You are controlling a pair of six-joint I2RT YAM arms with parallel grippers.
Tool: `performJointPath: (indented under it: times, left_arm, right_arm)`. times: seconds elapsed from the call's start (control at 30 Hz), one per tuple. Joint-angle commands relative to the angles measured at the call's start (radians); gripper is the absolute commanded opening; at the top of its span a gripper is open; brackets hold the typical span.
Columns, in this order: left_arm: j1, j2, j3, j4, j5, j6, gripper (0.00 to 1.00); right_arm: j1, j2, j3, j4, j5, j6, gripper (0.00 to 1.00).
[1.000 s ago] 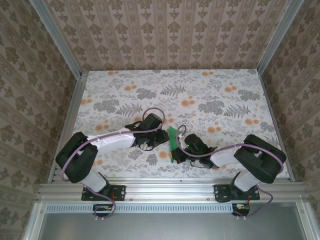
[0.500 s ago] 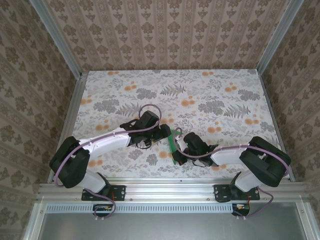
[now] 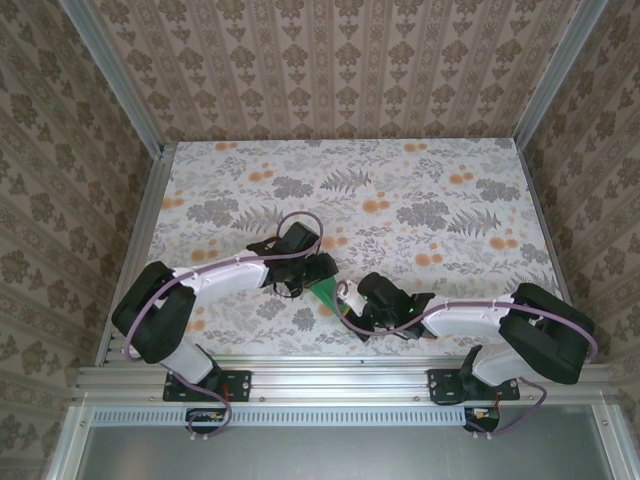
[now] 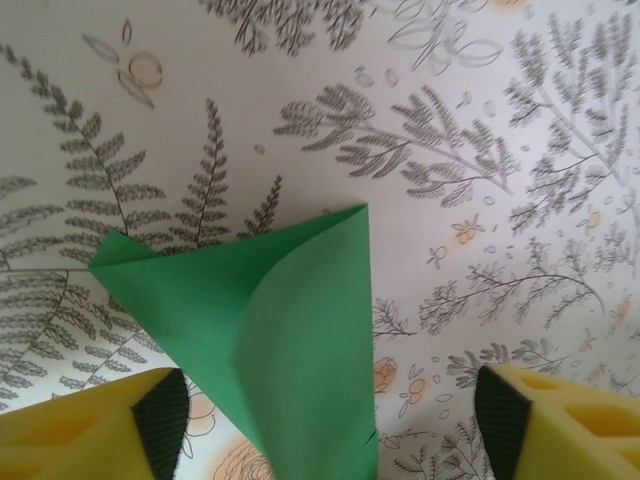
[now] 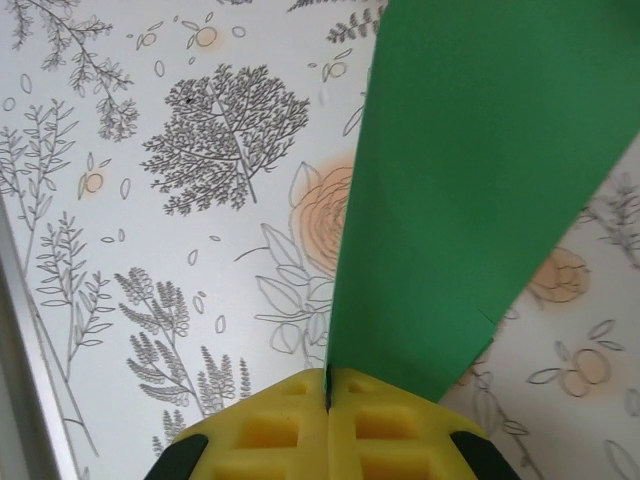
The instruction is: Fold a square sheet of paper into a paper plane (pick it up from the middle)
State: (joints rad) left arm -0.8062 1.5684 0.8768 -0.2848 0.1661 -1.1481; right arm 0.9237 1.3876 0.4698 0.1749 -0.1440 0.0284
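From the top camera the green paper sheet is just a tiny sliver near the front middle of the floral tabletop, tucked between the two wrists. You honestly can't read its shape or either grip from up there. The left gripper comes at it from the left and the right gripper from the right, both low over the table and close together. The wrist cams are where it gets useful. In the right wrist view, the right gripper has its yellow fingers pressed flat together with the paper pinched in the seam. The sheet fans out away from them as a broad, smooth green panel over the tabletop. In the left wrist view, the left gripper has its jaws wide apart, one yellow finger in each bottom corner with the dark pads facing in. The paper sits in the gap between them without being squeezed. That view also shows something the other two don't: the sheet is curled over on itself in a soft rounded bend, not a crisp crease. One pointed corner sticks out left and another sits up top, against the tabletop. I can't tell whether the left-hand pad brushes the paper's edge.
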Motion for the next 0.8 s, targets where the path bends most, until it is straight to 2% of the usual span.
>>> performJointPath:
  times: [0.0, 0.17, 0.3, 0.57, 0.77]
  left_arm:
    - [-0.008, 0.033, 0.023, -0.024, 0.038, -0.026, 0.71]
    - [-0.028, 0.047, 0.025, -0.037, 0.032, -0.042, 0.52]
    - [-0.032, 0.047, 0.029, -0.051, 0.024, -0.042, 0.45]
    - [-0.033, 0.058, 0.04, -0.071, 0.006, -0.053, 0.05]
    - [-0.032, 0.065, 0.045, -0.074, 0.002, -0.056, 0.01]
  right_arm:
    - [0.008, -0.024, -0.007, -0.028, 0.066, -0.06, 0.0]
    - [0.02, -0.012, 0.001, -0.04, 0.118, -0.078, 0.01]
    - [0.026, -0.006, 0.006, -0.054, 0.147, -0.081, 0.04]
    - [0.057, -0.01, 0.026, -0.087, 0.2, -0.044, 0.15]
    - [0.1, -0.018, 0.033, -0.062, 0.282, -0.047, 0.23]
